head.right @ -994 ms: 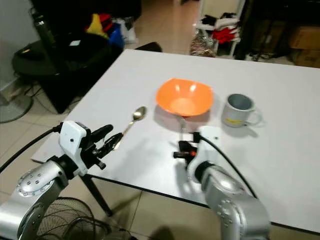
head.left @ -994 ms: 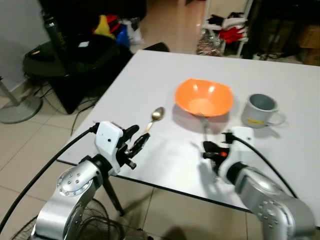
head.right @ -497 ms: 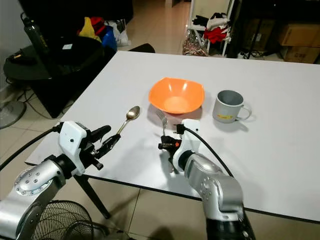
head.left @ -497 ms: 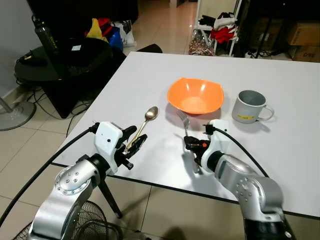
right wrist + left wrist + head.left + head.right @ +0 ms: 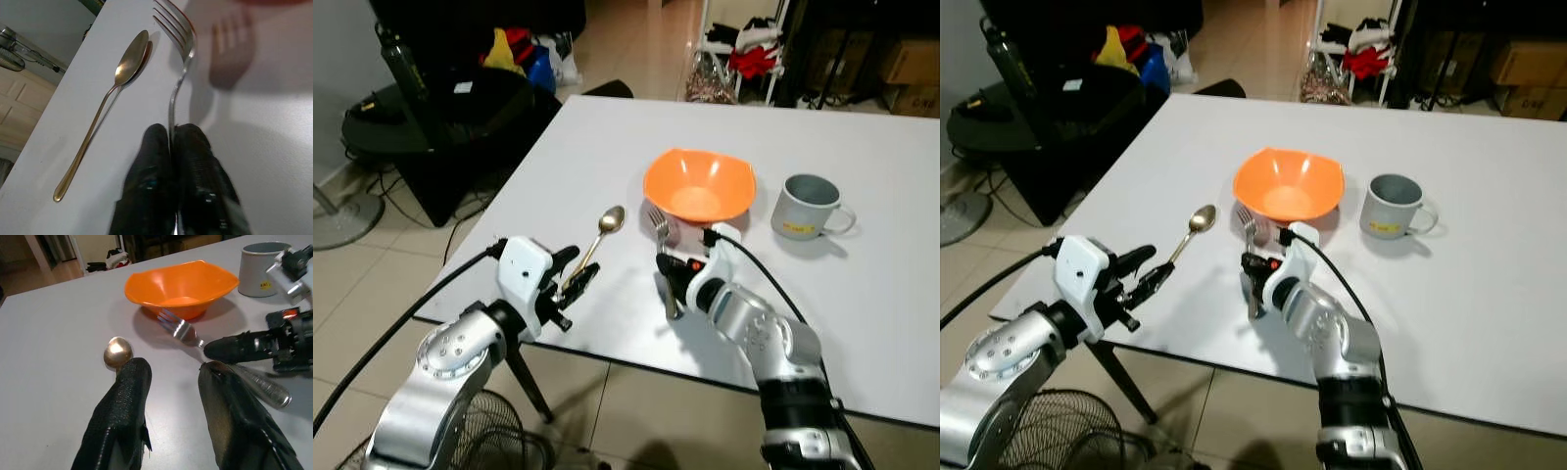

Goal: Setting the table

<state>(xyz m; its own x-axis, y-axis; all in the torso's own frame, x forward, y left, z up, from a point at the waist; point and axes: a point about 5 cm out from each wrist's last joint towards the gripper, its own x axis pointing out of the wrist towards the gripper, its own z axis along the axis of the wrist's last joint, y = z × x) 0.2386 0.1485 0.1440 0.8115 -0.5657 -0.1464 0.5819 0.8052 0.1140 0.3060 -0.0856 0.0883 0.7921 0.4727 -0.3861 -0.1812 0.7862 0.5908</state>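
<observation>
Head camera, left eye view: a white table [image 5: 558, 147] carries an orange bowl [image 5: 699, 184] near its middle and a grey mug [image 5: 809, 206] to the bowl's right, handle turned away from the bowl. A gold spoon [image 5: 599, 236] lies flat on the table to the left of the bowl, bowl end pointing toward the far side. The right gripper [image 5: 670, 273] is over the table just in front of the orange bowl, fingers pressed together on the handle of a silver fork [image 5: 660, 247], whose tines point up toward the bowl's near rim. The left gripper [image 5: 576, 274] sits at the near edge of the table, over the handle end of the spoon. A dark round side table [image 5: 440, 108] with clutter stands on the tiled floor beyond the table's left edge.

Left wrist view: the two black fingers [image 5: 126, 407] stand well apart with nothing between them. The spoon's bowl end is beyond one fingertip. The fork's tines lie just before the orange bowl, and the mug stands further off.

Right wrist view: the fingers [image 5: 193, 161] are closed tight on the fork's stem. The tines reach forward, and the spoon lies beside the fork, apart from it, on the white surface.
</observation>
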